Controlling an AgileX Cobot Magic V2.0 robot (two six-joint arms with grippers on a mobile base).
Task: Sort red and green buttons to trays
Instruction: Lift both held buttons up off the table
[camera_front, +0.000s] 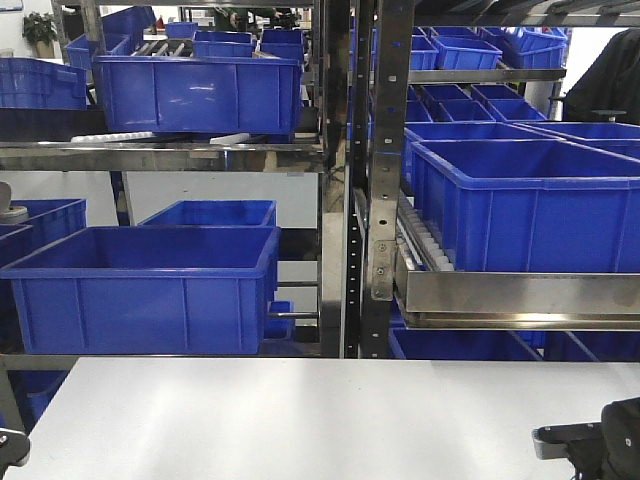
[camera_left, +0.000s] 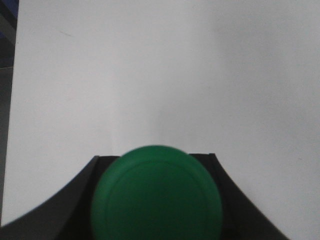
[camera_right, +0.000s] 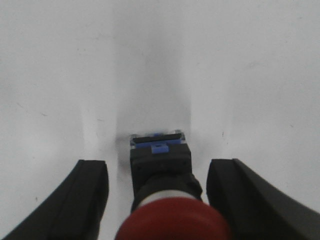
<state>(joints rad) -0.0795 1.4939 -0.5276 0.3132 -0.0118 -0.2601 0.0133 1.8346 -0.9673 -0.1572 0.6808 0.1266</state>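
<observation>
Left wrist view: left claw (camera_left: 155, 159) with two black fingers (camera_left: 70, 212) drawn in, clamped on the round green domed plastic push-button (camera_left: 156, 200). Blurred green cap at 6 o'clock, facing the lens and filling the gap from finger to finger. White table just above the cap at 12 o'clock. Flat matte white table top (camera_left: 165, 75) beyond.

Right wrist view: right claw (camera_right: 157, 167) spread apart, one finger (camera_right: 87, 200) at 8 o'clock, the other at 4 o'clock. Between them, the red domed plastic push-button (camera_right: 161, 175) lying on the table, red cap at 6 o'clock, blocky black base with a blue tab pointing to 12 o'clock. White table showing on each side of the base.

Front view: deep blue plastic crates (camera_front: 140, 290) on a grey metal shelving rack (camera_front: 380, 200), from 9 through 3 o'clock, behind the table.
</observation>
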